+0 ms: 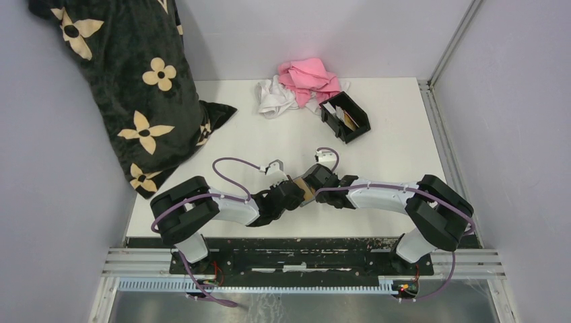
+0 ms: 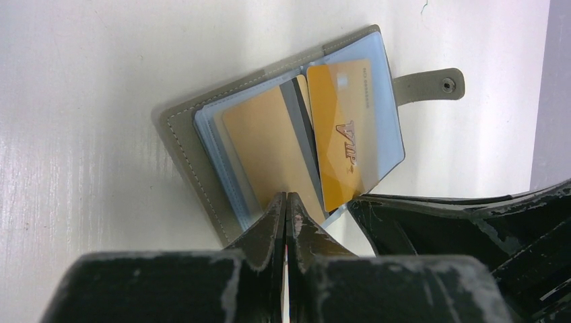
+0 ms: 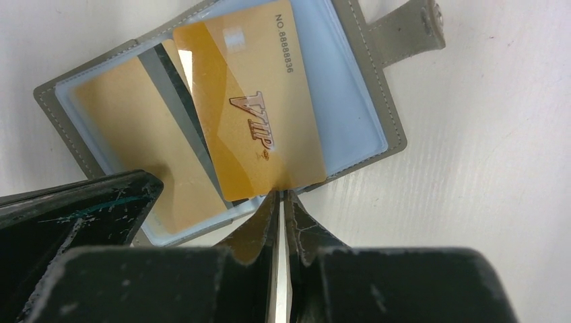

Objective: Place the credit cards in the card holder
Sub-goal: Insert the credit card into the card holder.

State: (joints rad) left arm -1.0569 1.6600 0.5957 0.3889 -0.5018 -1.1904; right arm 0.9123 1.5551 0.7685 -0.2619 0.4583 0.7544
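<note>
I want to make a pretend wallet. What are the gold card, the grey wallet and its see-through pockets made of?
Gold card: probably stiff plastic, glossy; light glares off it.
Wallet: looks like leather or fake leather, matte grey, stitched along the edge.
Pockets: thin bluish clear plastic; a tan card shows through.
</note>
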